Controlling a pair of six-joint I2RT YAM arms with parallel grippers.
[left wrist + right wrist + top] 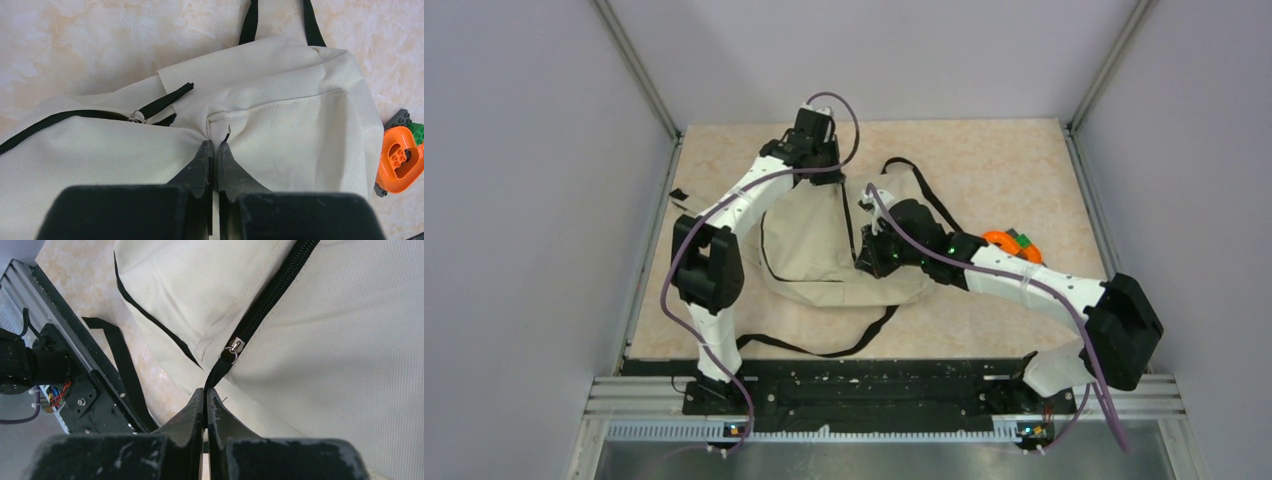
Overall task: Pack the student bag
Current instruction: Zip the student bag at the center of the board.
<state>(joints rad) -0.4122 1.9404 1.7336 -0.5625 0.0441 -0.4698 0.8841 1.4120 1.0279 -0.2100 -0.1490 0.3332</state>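
Observation:
The student bag [809,245] is a beige canvas backpack lying flat in the middle of the table, with black zipper lines and thin black straps. My left gripper [821,165] is at the bag's far edge, shut on a pinch of the bag's fabric [216,131] near a seam. My right gripper [871,255] is at the bag's near right side, shut on the black zipper pull tab [216,375], which hangs from the metal slider [233,349] on the black zipper [272,295]. An orange and green toy [1012,243] lies right of the bag and shows in the left wrist view [400,160].
A black strap [824,345] trails from the bag toward the near edge. The black mounting rail [864,385] runs along the front and also shows in the right wrist view [75,385]. Grey walls enclose the table on three sides.

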